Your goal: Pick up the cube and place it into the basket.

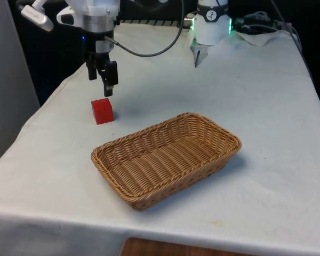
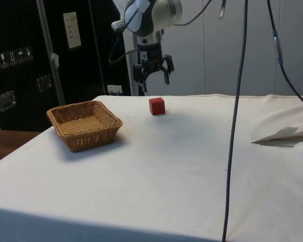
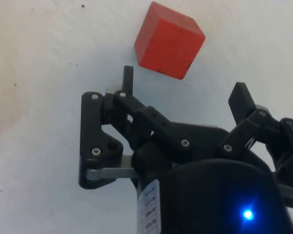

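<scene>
Cube [image 1: 102,111] rests on the cloth just below the spread-fingered gripper [image 1: 100,84].

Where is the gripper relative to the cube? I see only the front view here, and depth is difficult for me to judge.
Observer: In the side view the gripper hangs in the air above the red cube, not touching it.
Operator: Are the fingers open?
Observer: Yes. In the wrist view the gripper is open, with the cube on the cloth beyond the fingertips, not between them.
Operator: Is something inside the basket?
Observer: No. The side view shows the basket holding nothing, standing apart from the cube.
</scene>
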### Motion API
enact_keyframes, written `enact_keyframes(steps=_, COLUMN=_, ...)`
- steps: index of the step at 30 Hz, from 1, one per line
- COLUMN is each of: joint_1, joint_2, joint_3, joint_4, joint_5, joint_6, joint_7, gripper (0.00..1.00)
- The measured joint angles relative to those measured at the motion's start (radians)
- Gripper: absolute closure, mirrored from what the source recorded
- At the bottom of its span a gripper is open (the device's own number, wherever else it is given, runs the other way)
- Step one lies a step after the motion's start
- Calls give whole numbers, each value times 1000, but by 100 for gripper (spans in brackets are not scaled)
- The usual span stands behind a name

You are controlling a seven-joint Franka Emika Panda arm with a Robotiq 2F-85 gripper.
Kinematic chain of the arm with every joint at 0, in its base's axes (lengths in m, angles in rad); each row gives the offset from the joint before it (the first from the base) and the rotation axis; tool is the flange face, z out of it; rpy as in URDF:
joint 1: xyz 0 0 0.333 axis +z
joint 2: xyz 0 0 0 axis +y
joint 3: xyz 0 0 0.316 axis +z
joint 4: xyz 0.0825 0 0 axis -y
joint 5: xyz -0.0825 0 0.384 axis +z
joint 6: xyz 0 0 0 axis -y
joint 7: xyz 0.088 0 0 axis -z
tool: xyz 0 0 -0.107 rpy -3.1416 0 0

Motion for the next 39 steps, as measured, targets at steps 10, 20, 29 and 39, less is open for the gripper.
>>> enact_keyframes(steps=10, joint_1=0, joint_2=35, joint_3=2, joint_4=5, joint_5=0, joint_6=30, joint_7=69, gripper=0)
enact_keyframes(steps=20, joint_1=0, joint_2=69, joint_3=2, joint_4=5, joint_5=0, joint_6=68, joint_7=141, gripper=0)
enact_keyframes(steps=29, joint_1=-2, joint_2=93, joint_3=2, joint_4=5, joint_5=1, joint_6=99, joint_7=191, gripper=0)
enact_keyframes(steps=39, joint_1=-1, joint_2=118, joint_3=2, joint_4=5, joint_5=20, joint_6=127, joint_7=227, gripper=0)
